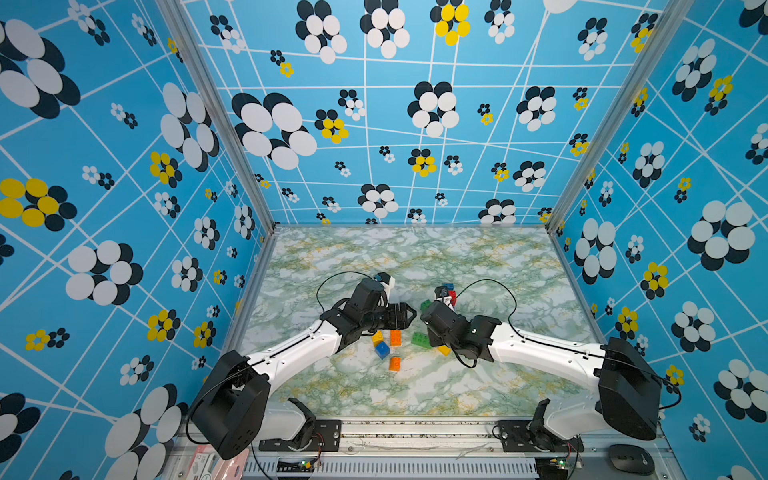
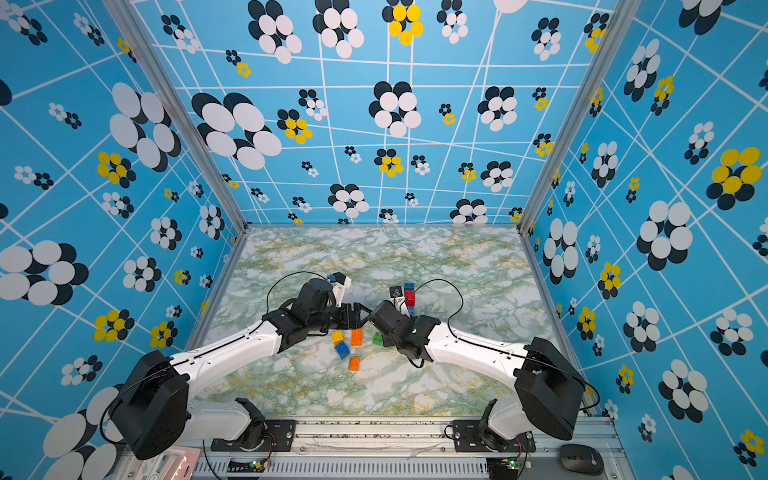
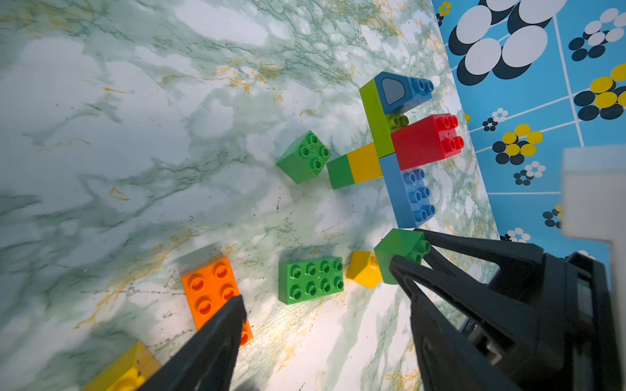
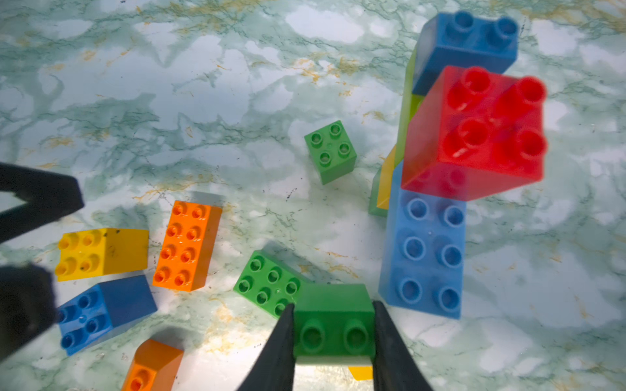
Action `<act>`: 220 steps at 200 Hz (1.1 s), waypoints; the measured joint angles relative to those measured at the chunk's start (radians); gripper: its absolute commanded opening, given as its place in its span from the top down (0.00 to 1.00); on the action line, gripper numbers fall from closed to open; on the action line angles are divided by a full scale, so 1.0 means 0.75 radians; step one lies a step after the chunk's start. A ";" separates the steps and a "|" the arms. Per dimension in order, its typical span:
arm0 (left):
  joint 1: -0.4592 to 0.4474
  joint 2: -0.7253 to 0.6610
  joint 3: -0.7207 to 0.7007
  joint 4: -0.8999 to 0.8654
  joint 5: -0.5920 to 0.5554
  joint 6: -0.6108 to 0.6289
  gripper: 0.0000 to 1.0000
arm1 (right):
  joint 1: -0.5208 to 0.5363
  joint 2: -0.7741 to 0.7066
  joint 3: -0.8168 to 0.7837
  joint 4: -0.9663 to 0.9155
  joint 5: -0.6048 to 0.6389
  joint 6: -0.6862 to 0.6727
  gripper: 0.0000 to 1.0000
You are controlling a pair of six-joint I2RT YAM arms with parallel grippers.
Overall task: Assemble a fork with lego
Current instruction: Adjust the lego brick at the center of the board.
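Part-built lego lies on the table: a green and yellow stem, a lime and light-blue crossbar, with a blue sloped brick and a red brick point(image 4: 474, 135) on it, seen in the left wrist view point(image 3: 376, 135) and in both top views point(image 1: 449, 294) point(image 2: 409, 296). My right gripper point(image 4: 333, 309) is shut on a small green brick point(image 4: 333, 301), held just beside the light-blue end point(image 4: 426, 254). My left gripper point(image 3: 325, 299) is open above bare table, one finger over an orange brick point(image 3: 210, 287). It sits close to the right wrist point(image 1: 409, 316).
Loose bricks lie around the grippers: a green 2x4 point(image 4: 267, 282), a green 2x2 point(image 4: 330, 152), an orange 2x4 point(image 4: 186, 245), a yellow one point(image 4: 101, 254), a blue one point(image 4: 105, 311), another orange point(image 4: 152, 365), a yellow slope point(image 3: 364, 269). Patterned walls enclose the marble table point(image 1: 415, 257).
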 measured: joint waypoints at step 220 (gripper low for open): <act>-0.001 0.008 0.000 -0.003 -0.003 0.000 0.20 | -0.014 -0.066 -0.031 -0.154 0.117 0.107 0.79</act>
